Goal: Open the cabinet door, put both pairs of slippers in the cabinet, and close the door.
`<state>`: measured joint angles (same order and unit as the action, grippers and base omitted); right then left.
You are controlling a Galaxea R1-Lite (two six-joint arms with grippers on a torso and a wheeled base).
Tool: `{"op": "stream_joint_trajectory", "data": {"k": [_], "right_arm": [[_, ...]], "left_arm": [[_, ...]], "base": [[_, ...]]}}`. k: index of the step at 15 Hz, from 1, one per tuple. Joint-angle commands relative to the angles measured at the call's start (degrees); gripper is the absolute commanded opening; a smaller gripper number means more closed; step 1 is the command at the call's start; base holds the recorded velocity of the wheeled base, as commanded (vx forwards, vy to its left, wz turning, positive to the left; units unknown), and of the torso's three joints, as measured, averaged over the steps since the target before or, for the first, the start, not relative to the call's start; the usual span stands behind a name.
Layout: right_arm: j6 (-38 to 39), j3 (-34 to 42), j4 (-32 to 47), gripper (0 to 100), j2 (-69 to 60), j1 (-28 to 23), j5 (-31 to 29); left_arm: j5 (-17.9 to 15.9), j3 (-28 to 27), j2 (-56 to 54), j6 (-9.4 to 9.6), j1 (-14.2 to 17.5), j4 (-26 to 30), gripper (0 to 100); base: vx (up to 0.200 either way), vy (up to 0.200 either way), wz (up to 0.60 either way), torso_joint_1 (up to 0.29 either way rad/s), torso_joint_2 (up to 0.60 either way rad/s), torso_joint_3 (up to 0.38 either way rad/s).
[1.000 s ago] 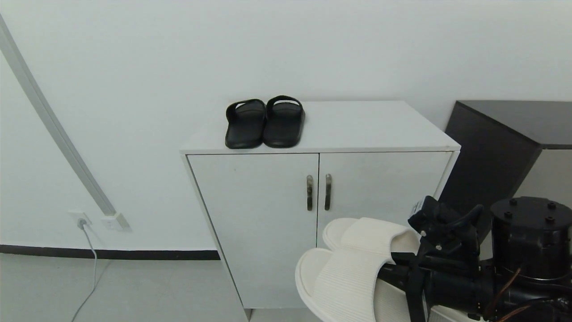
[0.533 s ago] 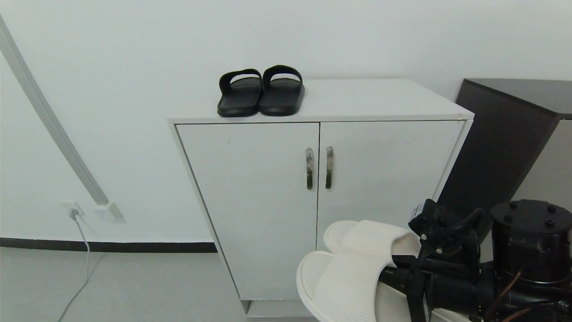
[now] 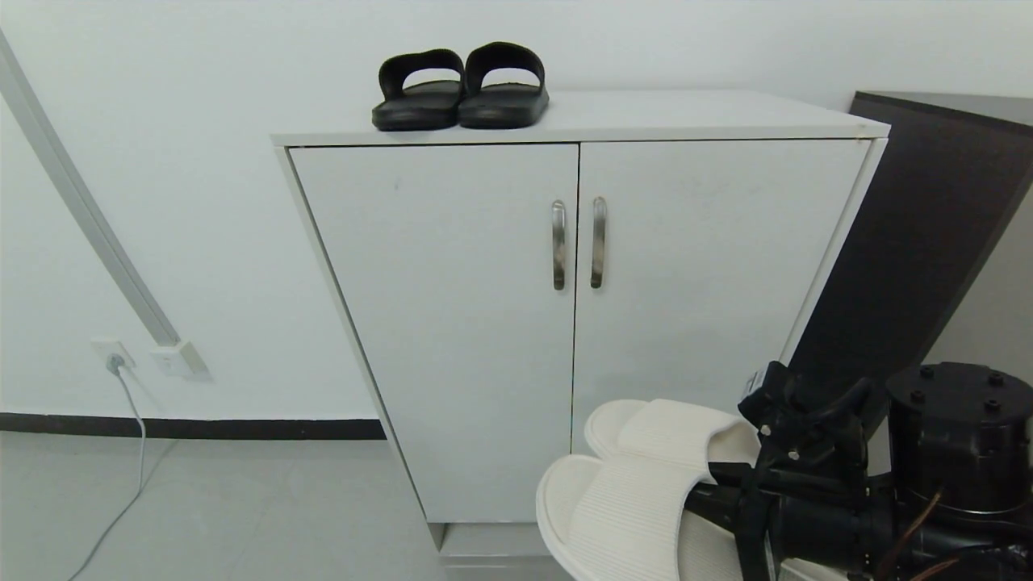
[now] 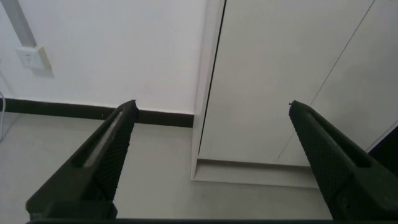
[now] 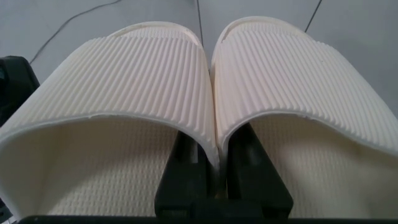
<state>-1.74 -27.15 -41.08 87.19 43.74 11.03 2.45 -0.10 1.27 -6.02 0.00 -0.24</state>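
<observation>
Shifted upward across the head view over the last second: cabinet (image 3: 452,323), black slippers (image 3: 460,89) and wall socket (image 3: 109,355) all together. Read as the camera dropping, not things moving. No change in the white slippers (image 3: 637,484) against the right arm.

On right gripper (image 5: 214,183), fingers (image 5: 186,174) narrow, one under each strap, pinching the two adjoining strap edges together. Carried as a pair, toes toward cabinet, low in front of its right-hand door and apart from it. On left gripper (image 4: 211,155), fingers (image 4: 102,155) spread wide with nothing between, low and facing cabinet's lower left corner.

Black slippers side by side and touching on cabinet top, over the left-hand door, near the front edge. Both doors shut. Slim upright metal handles (image 3: 558,244) just beside each other at the centre seam.

Handling, as judged:
- **White pair:** light, soft foam. Ribbed straps good for grip but flexible, so likely to sag or swing from a strap pinch. Slow moves advised.
- **Black pair:** probably rubbery, light and smoother. Best taken the same way, by the adjoining straps pinched together.
- **Handles:** stiff, thin, maybe slick. With left fingers alone free, left-door handle the sensible hold, closed across the bar.
</observation>
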Motion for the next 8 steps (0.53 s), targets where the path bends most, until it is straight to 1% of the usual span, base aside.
{"op": "stream_joint_trajectory", "data": {"k": [1,3,6,7,8], "right_arm": [[0.0,0.0,0.0,0,0.2,0.0,0.0],[-0.1,0.3,0.0,0,0.2,0.0,0.0],[-0.1,0.5,-0.1,0,0.4,0.0,0.1],[-0.2,0.5,-0.1,0,0.4,0.1,0.1],[-0.1,0.5,-0.1,0,0.4,0.1,0.2]], "left_arm": [[0.1,-0.1,0.8,-0.13,0.0,-0.1,100],[0.1,-0.2,0.8,-0.13,0.1,-0.2,100],[0.3,-0.3,1.5,0.05,0.1,-0.3,100],[1.0,-1.7,2.4,-0.31,0.7,-0.8,100],[1.5,-8.5,4.7,-2.94,0.6,-1.9,100]], "base": [[0.0,0.0,0.0,-0.017,0.41,0.393],[0.0,0.0,0.0,-0.002,0.18,0.183],[0.0,0.0,0.0,0.001,0.02,0.022],[0.0,0.0,0.0,0.0,0.0,0.0],[0.0,0.0,0.0,0.0,0.0,0.0]]}}
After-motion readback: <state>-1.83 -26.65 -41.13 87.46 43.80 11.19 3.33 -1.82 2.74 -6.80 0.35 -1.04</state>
